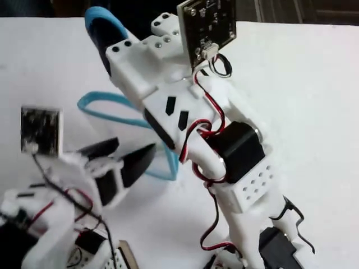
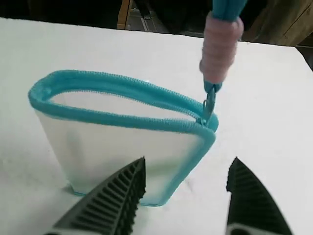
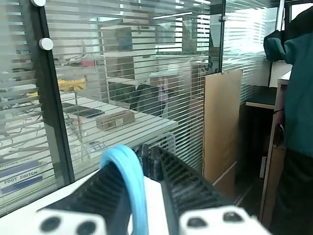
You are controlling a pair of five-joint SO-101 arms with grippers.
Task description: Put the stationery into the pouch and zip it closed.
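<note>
The pouch [image 2: 122, 147] stands upright on the white surface [image 2: 274, 122] in the middle of the left wrist view. Its sides are translucent, and its teal-edged mouth is spread into a long open oval. The zipper pull [image 2: 209, 104] sits at the right end of that rim. A pink beaded cord [image 2: 221, 44] rises straight up from it toward the top edge of the frame.

The left gripper [image 2: 188, 164] is at the bottom of this view, just in front of the pouch's near side. Its two black ribbed fingers [image 2: 117, 196] are spread wide and hold nothing. I cannot tell whether one tip touches the pouch wall or only overlaps it in the picture.

In the right wrist view, the right gripper [image 3: 146, 156] is low in the frame and faces the room's glass partition. Its fingers are drawn almost together on a blue loop [image 3: 128, 181], which arches up between them.

In the high view, this arm crosses the centre of the frame. Its blue-tipped end is at the upper left, above the pouch's thin blue outline. The open black fingers of the other arm lie at lower left, just beside that outline.
</note>
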